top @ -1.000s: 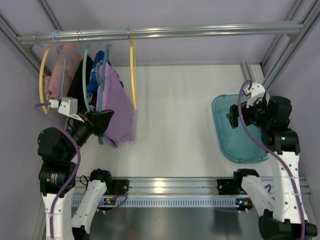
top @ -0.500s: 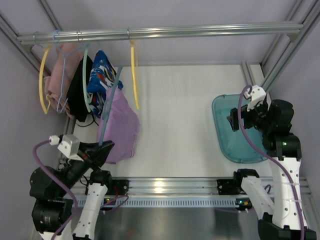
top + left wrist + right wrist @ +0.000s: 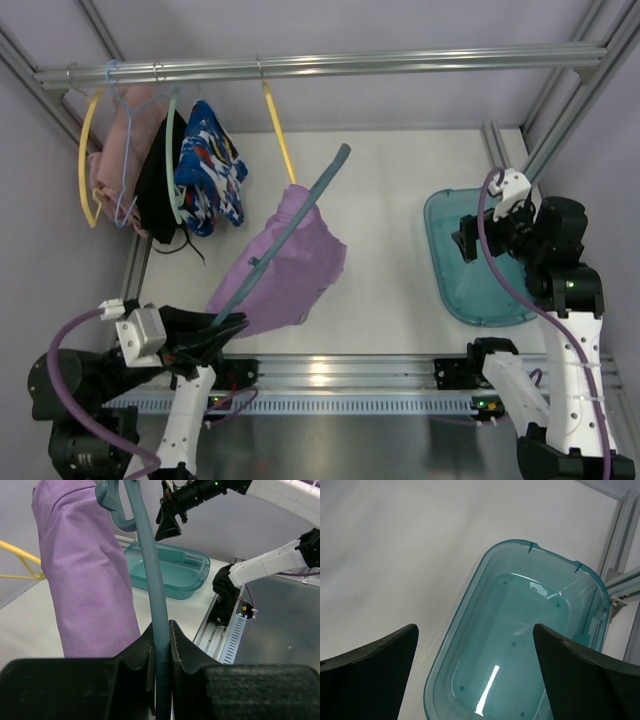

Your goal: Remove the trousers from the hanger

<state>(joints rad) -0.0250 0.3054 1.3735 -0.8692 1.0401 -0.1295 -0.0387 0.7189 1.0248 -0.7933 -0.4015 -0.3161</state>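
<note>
Left gripper [image 3: 161,635] clamped tight on the teal hanger [image 3: 149,575], which is off the rail [image 3: 320,66].
Its jaws pinch one thin arm of the hanger, and the hook end is free, apart from the rail. The lilac trousers [image 3: 285,270] are draped over the hanger on the near side of the rail, just in front of a yellow hanger [image 3: 279,135] and right of a patterned garment [image 3: 208,170] that hang from it. The right gripper [image 3: 475,630] stands wide open, holding nothing, above a teal tub [image 3: 470,295] on the near side of the rail's right end.
</note>
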